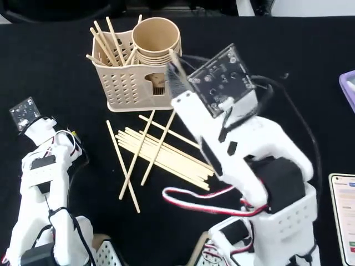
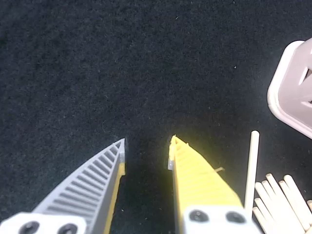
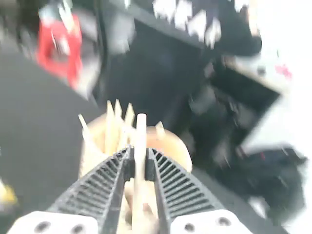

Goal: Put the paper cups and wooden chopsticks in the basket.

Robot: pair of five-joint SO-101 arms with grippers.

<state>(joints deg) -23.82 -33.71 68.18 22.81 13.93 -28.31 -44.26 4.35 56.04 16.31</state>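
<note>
The black worktop carries the basket, which already holds the stacked paper cups and several chopsticks. A loose pile lies near it. Our right gripper, jaws clamped on one chopstick, hovers beside the cups. Next, we judge, comes lowering it in and releasing. Our left gripper has its jaws apart, empty.

Left gripper: we saw its jaws parted, with only dark cloth showing in the gap.
Grey finger: ribbed and tapering to a point.
Yellow finger: ribbed too, with its tip level with the grey one.
Surface: black, finely textured cloth.
Wooden chopsticks: we saw several pale ends bunched together beside the yellow finger.
Single chopstick: lay between the bunch and the yellow finger.
Basket: we saw one pale, rounded, slotted corner near the chopsticks, well apart from the gripper.
</note>
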